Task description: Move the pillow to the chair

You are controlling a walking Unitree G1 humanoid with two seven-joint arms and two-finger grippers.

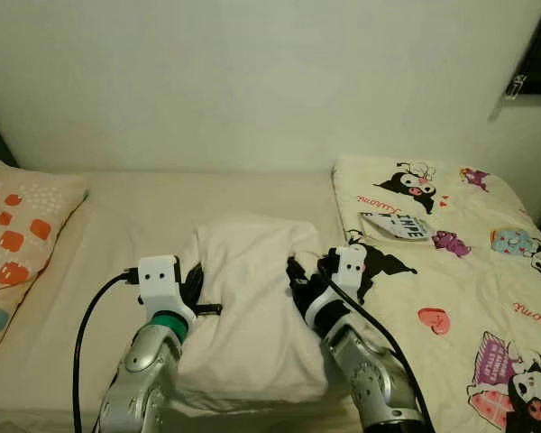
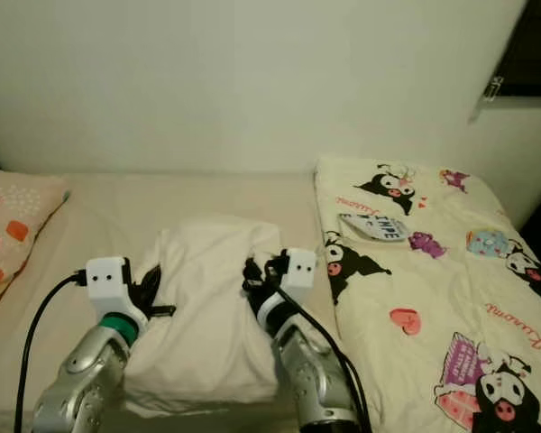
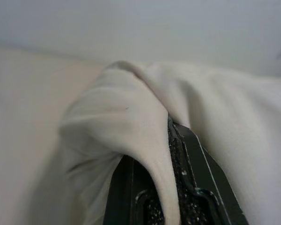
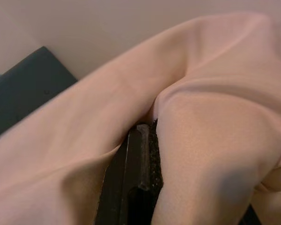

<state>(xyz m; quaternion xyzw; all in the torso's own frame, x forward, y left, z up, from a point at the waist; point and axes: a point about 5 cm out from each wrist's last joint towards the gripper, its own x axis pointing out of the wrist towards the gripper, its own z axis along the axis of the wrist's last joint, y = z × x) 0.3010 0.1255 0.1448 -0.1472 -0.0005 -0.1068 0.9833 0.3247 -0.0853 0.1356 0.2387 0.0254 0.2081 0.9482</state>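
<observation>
Both pincers (image 1: 195, 287) (image 1: 299, 281) clamped on pillow (image 1: 248, 307) sides.

Looking down on a bed (image 2: 189, 194) against a pale wall (image 2: 252, 81). Lying in the middle, a white pillow (image 2: 203, 311), bunched and creased. Pressing into its left side, the left gripper (image 2: 149, 289), black fingers partly sinking into the fabric; pressing into its right side, the right gripper (image 2: 257, 280), fingers likewise half buried, so their spread cannot be told. Trailing from the left wrist, a black cable (image 2: 32, 347). Spreading over the right half, a cartoon-print blanket (image 2: 433, 271). Resting at the left edge, an orange-patterned cushion (image 2: 9, 225).
</observation>
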